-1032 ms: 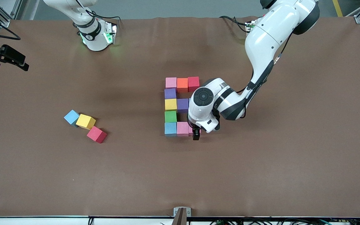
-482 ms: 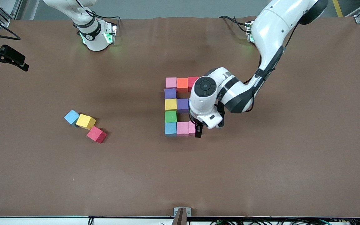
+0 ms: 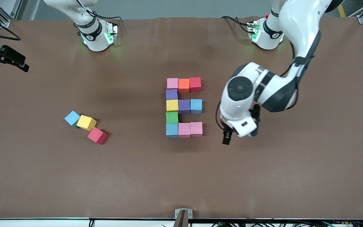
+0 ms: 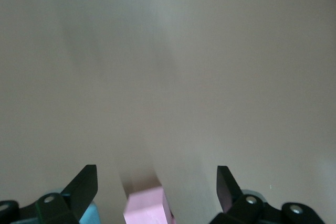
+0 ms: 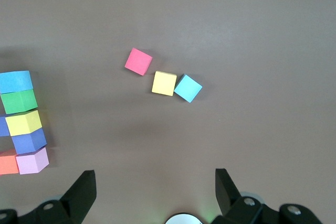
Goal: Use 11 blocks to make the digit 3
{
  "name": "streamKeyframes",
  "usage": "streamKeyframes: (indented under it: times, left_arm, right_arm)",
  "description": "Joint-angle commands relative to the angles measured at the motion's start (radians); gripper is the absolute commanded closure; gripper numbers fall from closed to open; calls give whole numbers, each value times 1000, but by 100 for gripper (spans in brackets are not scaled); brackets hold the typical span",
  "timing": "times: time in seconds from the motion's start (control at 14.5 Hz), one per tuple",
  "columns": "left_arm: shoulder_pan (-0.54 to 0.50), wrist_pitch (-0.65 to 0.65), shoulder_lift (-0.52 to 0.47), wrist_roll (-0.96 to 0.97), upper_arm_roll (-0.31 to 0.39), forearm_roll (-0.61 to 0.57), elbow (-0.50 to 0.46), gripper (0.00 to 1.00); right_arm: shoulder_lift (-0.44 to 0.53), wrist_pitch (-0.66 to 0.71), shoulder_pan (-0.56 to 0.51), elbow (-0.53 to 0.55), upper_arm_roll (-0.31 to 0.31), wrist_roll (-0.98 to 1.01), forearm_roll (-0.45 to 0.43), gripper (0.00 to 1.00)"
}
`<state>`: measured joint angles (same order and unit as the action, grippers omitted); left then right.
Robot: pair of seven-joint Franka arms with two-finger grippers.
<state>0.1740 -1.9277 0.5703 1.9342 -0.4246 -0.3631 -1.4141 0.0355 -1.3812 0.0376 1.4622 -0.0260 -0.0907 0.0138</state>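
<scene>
The left gripper [image 3: 227,138], jaws open and empty, has withdrawn from the pink foam cube [image 3: 196,129], apparently completing the eleven-cube multicoloured digit 3 [image 3: 184,107]; the right gripper [image 5: 155,195] waits open.

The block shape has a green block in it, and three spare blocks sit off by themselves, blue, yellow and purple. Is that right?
Not quite. The third spare block is red, not purple, as the front view shows. The rest holds: blue and yellow spares, and a green block in the shape.

table: brown mat [image 3: 295,176] | spare cubes toward right arm's end: light blue [image 3: 72,118], yellow [image 3: 86,122], red [image 3: 97,136] | metal bracket at table edge
</scene>
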Motion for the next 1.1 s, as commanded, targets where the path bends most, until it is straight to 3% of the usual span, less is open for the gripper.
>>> streamKeyframes:
  times: [0.0, 0.62, 1.03]
  left_arm:
    - [-80, 49, -72, -234, -2, 42, -17, 0]
    - [-356, 297, -300, -1031, -3, 179, -17, 0]
    - [-419, 363, -388, -1265, 12, 204, -16, 0]
  right_arm:
    - [1, -6, 5, 1, -2, -14, 2, 0]
    - [1, -13, 4, 1, -3, -14, 0, 0]
    - [1, -10, 5, 1, 0, -6, 0, 0]
